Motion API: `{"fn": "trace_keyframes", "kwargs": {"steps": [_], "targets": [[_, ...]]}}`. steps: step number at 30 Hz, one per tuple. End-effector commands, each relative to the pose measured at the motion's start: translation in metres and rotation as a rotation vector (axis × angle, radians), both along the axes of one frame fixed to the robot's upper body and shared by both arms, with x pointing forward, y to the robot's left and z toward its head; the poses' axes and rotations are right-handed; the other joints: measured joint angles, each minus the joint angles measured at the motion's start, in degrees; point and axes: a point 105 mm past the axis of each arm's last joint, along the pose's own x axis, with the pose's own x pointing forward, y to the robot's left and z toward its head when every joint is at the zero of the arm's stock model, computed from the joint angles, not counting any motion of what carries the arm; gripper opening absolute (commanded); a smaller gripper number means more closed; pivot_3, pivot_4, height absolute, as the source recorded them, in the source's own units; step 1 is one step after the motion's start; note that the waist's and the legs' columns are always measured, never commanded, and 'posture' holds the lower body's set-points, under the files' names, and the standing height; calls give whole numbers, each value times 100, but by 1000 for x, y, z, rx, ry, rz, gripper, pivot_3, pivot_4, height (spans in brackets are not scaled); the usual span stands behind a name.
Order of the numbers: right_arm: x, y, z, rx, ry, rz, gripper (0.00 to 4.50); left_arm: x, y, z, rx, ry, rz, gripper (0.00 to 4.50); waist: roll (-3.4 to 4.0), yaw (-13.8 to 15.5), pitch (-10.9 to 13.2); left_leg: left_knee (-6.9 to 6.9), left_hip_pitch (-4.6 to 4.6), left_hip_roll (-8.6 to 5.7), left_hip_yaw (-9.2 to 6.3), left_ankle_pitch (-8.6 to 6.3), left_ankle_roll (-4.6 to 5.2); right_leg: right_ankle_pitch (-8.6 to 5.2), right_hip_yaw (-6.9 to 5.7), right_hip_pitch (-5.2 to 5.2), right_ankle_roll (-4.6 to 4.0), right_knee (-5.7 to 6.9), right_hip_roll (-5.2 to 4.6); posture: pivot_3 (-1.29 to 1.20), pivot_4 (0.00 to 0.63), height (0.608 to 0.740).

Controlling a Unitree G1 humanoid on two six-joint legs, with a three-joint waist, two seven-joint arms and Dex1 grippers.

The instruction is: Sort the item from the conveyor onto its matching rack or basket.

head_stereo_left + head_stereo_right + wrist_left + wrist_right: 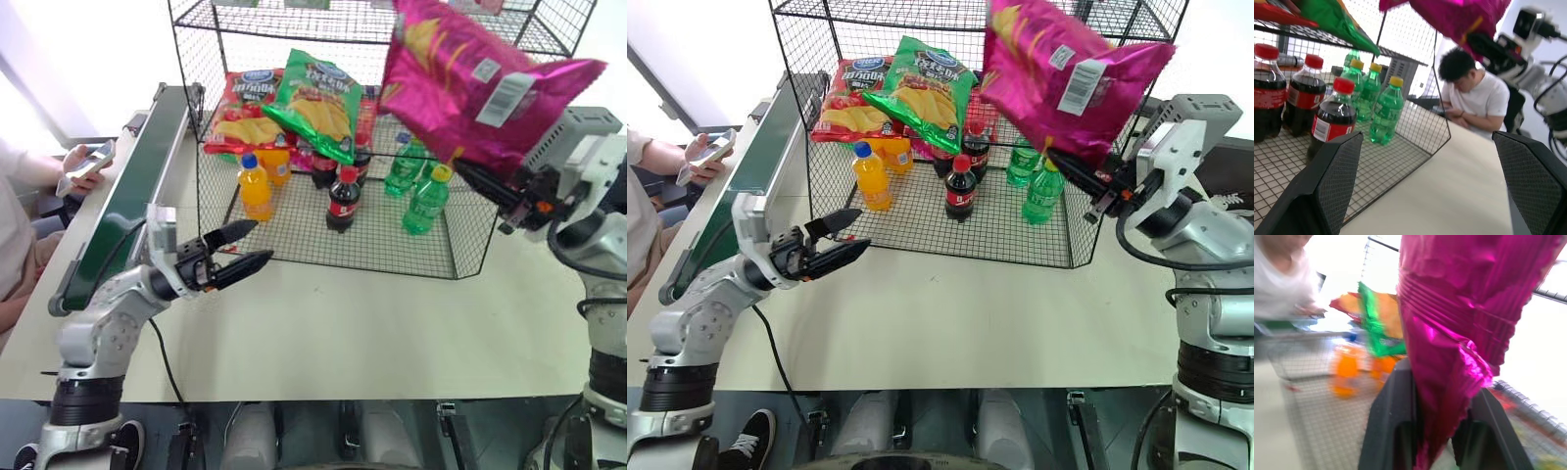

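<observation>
My right tool (468, 172) is clamped on the bottom corner of the magenta crisp bag (470, 83), which I'm holding up in the air at the rack's (431, 250) front right corner, above the green bottles (425, 201). My left tool (245, 247) has its fingers spread wide and grips nothing; it hovers over the counter (323, 333) just before the rack's front left corner. The conveyor (137, 186) runs along the counter's left edge. On the rack's middle tier lie a red bag (245, 108) and a green bag (318, 98); cola bottles (343, 199) and orange bottles (255, 188) stand on the bottom tier.
</observation>
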Motion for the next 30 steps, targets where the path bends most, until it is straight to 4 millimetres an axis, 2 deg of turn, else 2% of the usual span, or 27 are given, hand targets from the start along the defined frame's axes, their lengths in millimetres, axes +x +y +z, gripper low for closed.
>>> {"fn": "trace_keyframes", "kwargs": {"steps": [1,3,8,13,15,24,26,30], "targets": [[12,-11,10,-168,-179,-129,323,1,-7,10,55,-124,20,4500,0,-9,0,0,1,0,0,0,0,0,0,0,0,0,1,0,150,740],[19,-19,10,-200,-209,-178,323,-2,-10,10,56,-125,3,4500,0,-24,0,0,4,0,4,0,0,0,2,0,0,1,1,0,150,740],[28,-17,-4,-469,-324,-231,323,-3,-14,11,45,-138,8,4500,2,-25,1,0,4,3,3,1,-1,0,1,0,1,3,1,0,150,740],[46,-25,0,-628,-394,-352,323,-3,-16,9,57,-145,11,4500,4,-38,2,1,6,2,5,3,-4,1,2,0,1,5,0,0,150,740],[52,-22,4,-706,-446,-386,323,-3,-16,8,60,-149,13,4500,4,-37,2,1,6,3,5,4,-5,1,2,0,1,6,0,0,150,740],[89,-10,16,-776,-480,-517,323,-2,-18,7,42,-143,22,4500,4,-64,2,1,6,3,5,7,-11,1,2,0,0,7,0,0,150,740],[100,-10,15,-750,-438,-545,323,-3,-19,7,46,-149,24,4500,4,-78,2,1,5,3,5,7,-11,1,3,0,1,7,0,0,150,740],[108,-7,14,-758,-416,-564,323,-3,-17,8,49,-155,43,4500,4,-103,2,1,3,3,2,7,-11,1,1,0,1,7,-1,0,150,740]]}}
